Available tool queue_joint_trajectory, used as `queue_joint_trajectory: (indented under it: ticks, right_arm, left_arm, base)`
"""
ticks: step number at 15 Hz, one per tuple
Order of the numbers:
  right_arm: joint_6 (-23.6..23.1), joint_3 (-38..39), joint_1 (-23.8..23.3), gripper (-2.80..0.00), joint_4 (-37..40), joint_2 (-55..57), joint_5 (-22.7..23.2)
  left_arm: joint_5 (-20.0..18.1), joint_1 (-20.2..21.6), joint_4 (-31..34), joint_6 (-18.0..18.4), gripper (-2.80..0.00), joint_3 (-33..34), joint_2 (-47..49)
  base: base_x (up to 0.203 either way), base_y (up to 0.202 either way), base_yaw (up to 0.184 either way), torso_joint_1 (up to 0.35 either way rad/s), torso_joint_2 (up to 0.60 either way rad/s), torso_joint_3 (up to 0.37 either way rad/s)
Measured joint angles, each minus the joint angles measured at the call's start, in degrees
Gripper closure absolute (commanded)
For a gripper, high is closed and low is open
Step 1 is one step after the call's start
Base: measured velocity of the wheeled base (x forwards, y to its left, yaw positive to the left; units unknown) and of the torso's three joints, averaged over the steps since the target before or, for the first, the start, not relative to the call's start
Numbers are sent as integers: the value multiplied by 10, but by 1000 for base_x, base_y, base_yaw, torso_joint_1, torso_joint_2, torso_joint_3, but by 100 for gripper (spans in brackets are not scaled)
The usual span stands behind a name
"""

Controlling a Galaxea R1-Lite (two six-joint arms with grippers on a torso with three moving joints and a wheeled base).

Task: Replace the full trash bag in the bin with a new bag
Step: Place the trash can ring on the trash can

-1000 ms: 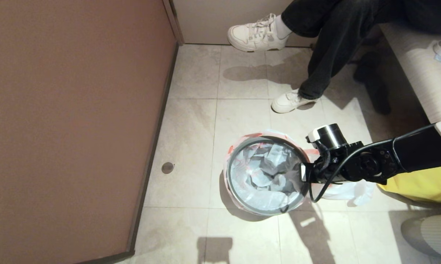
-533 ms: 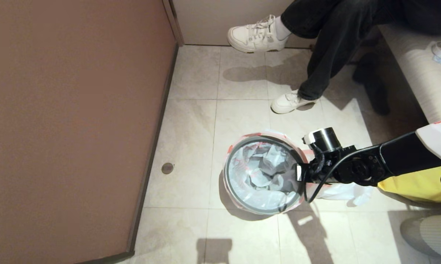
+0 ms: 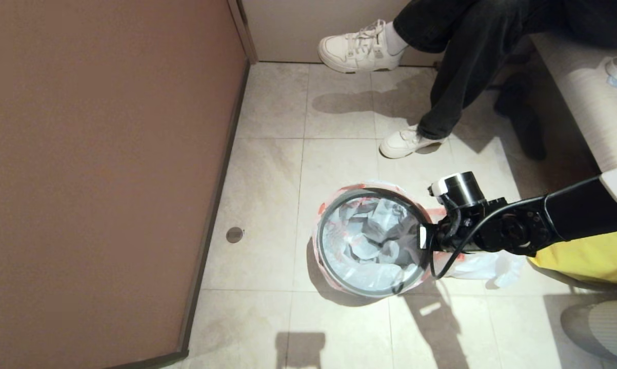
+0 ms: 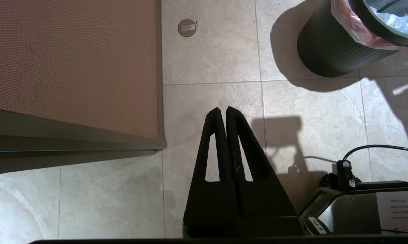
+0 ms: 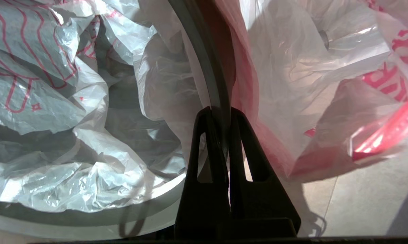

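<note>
Currently the right gripper sits at the right-hand side of the bin, jaws pinched shut on the grey hoop with liner film caught in the bite. That liner looks like the new bag: plain crumpled film with red print inside the tub, pink-red edge folded out over the rim, no trash shapes visible. The full trash bag lies slumped on the floor just beside the bin, under the right arm; a bottle-like shape shows through it in the right wrist view. My read: hoop-seating step, near the end of the task. To do it well, press the hoop down evenly, keep the film edge trapped outside the rim all round, and don't drag sideways, since the tub looks light enough to tip. Bin stands upright on the tiles, mouth facing up, long axis vertical. Left gripper is parked over the floor, well apart from the bin, fingers together on nothing.
</note>
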Motion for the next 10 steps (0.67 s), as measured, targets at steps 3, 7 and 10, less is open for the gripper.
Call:
queue_joint_trajectory:
  ticks: [3,7,10]
  right_arm:
    - [0,1,5,0,17,-17,1]
    - [-1,0,3,0,18,-24,0]
    - [-1,-1,-5,0,16,-21,0]
  left_arm:
    - [0,0,0,0,0,0,0]
    - [0,0,0,0,0,0,0]
    - [0,0,0,0,0,0,0]
  base:
    - [0,0,0,0,0,0]
    - [0,0,0,0,0,0]
    - [0,0,0,0,0,0]
